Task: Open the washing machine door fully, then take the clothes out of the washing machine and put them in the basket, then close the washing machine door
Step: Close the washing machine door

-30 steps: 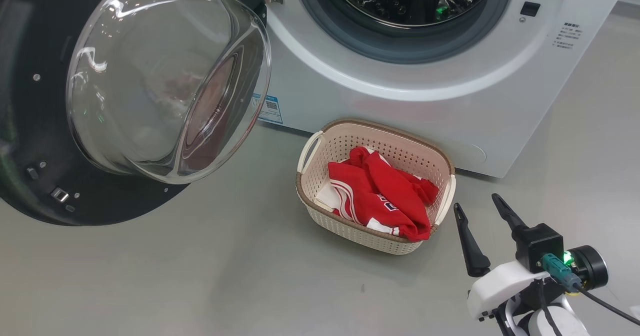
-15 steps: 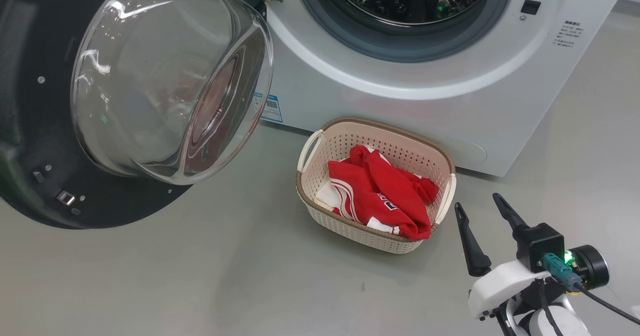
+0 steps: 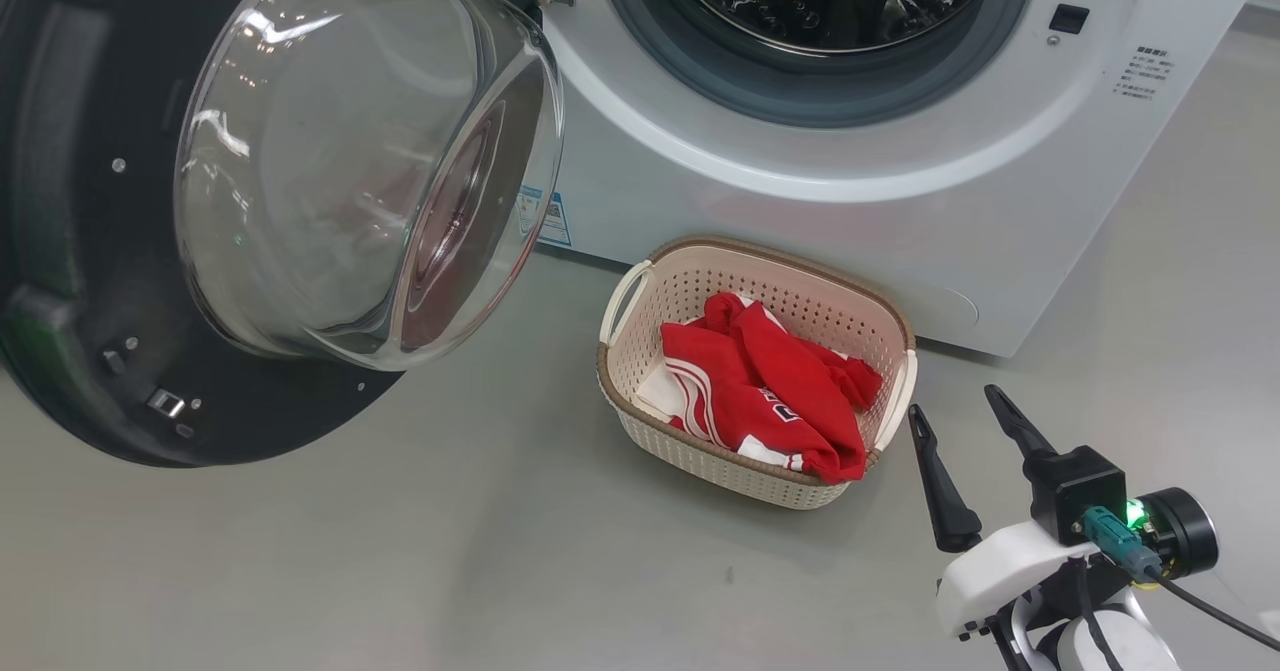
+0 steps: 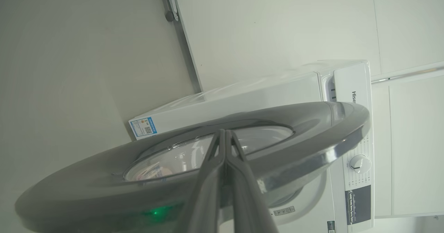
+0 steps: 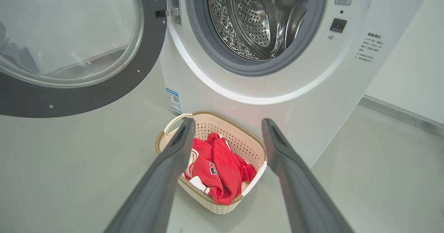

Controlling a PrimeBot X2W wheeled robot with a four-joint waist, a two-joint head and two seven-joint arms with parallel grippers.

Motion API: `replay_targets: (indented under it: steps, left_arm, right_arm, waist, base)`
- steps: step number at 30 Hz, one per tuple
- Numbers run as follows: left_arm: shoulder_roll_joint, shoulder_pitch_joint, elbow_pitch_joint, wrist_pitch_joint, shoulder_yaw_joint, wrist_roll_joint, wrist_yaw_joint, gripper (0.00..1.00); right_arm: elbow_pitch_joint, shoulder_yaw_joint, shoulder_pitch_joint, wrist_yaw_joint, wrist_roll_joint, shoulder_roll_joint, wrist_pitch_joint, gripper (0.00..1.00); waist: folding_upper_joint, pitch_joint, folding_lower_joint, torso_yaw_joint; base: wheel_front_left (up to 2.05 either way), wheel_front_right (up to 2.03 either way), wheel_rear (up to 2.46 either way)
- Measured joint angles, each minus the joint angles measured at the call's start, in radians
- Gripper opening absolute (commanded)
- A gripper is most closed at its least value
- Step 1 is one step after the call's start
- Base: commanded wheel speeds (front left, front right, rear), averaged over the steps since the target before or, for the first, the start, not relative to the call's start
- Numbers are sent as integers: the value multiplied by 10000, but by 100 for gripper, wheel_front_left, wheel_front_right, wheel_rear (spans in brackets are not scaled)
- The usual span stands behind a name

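Head view: the washing machine door (image 3: pixel 90 281), a shiny black ring round a bulging glass bowl, is swung open at the left. The cream holey basket (image 3: pixel 690 454) sits on the floor (image 3: pixel 400 551) just before the white washing machine (image 3: pixel 900 211), with red clothes (image 3: pixel 760 391) inside. The right gripper (image 3: pixel 952 403) is spread wide, holding nothing.

Left wrist view: the left gripper (image 4: pixel 223 133) has its fingers pressed together by the door. "Hise" shows on the machine.

Right wrist view: the steel drum (image 5: pixel 256 21) has little holes.
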State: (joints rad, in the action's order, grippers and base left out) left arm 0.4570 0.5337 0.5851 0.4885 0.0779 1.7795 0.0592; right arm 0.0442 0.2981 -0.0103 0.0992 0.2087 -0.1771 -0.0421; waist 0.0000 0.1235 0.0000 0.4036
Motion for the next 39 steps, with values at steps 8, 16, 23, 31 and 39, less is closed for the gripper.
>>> replay_targets:
  steps: [8,16,23,31,39]
  left_arm:
    - [-163,-73,-314,734,-8,351,303,0]
    - [-297,-459,-913,1478,234,865,518,0]
    - [-408,-981,-1710,2090,242,1300,541,0]
    - [-606,-1684,-2725,2646,234,1402,606,0]
    - [-665,-2531,-3900,2913,493,1404,606,0]
  right_arm:
    - [-6,-31,0,4,0,63,-132,100]
    - [-10,-54,0,12,0,144,-265,100]
    - [-13,-102,0,13,0,221,-485,100]
    - [-13,-211,-7,63,4,268,-606,100]
    - [0,-209,-5,88,130,545,-796,100]
  waist:
    - [0,-15,0,-22]
    - [0,-62,0,-139]
    - [0,-101,0,-326]
    - [0,-138,0,-493]
    - [0,-159,0,-838]
  base:
    - [0,0,0]
    - [0,0,0]
    - [0,0,0]
    - [0,0,0]
    - [0,0,0]
